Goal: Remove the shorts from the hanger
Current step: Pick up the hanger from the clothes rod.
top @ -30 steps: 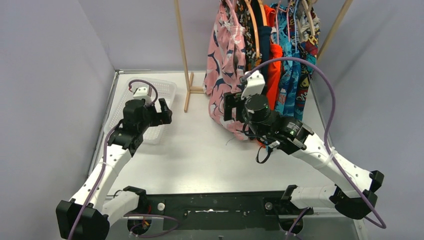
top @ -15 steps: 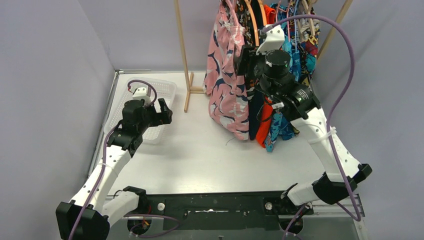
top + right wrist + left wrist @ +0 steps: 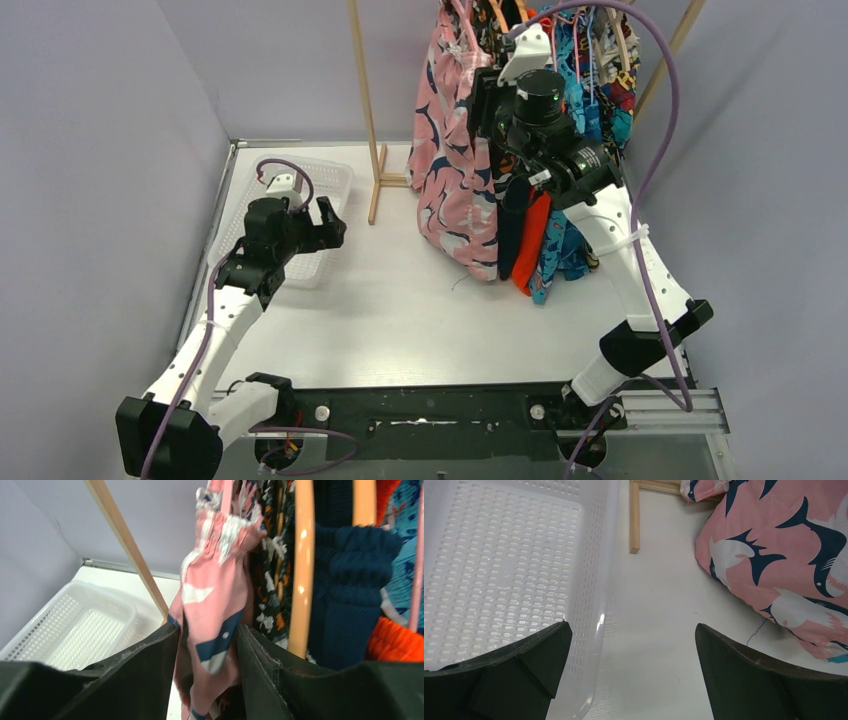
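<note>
We start with the pink shorts (image 3: 210, 595), hanging on the wooden rack (image 3: 364, 100), first in the row and nearest its upright post, shark print facing us. Further along the rack come the black printed pair (image 3: 270, 575), an orange hanger (image 3: 302, 580), the navy pair (image 3: 350, 580), the orange-red pair (image 3: 395, 640) and a teal-blue patterned pair (image 3: 402, 535).

The right gripper (image 3: 207, 630) is raised high on the rack, its jaws on either side of the pink fabric just under the gathered waistband. The cloth fills the gap, but we cannot tell whether it is pinched.

The left gripper (image 3: 631, 627) hovers low, well apart from the rack, jaws spread wide with nothing between them. It hangs over the rim of the white basket (image 3: 599, 580), which sits on the surface (image 3: 400, 310) just beside the rack's foot.
</note>
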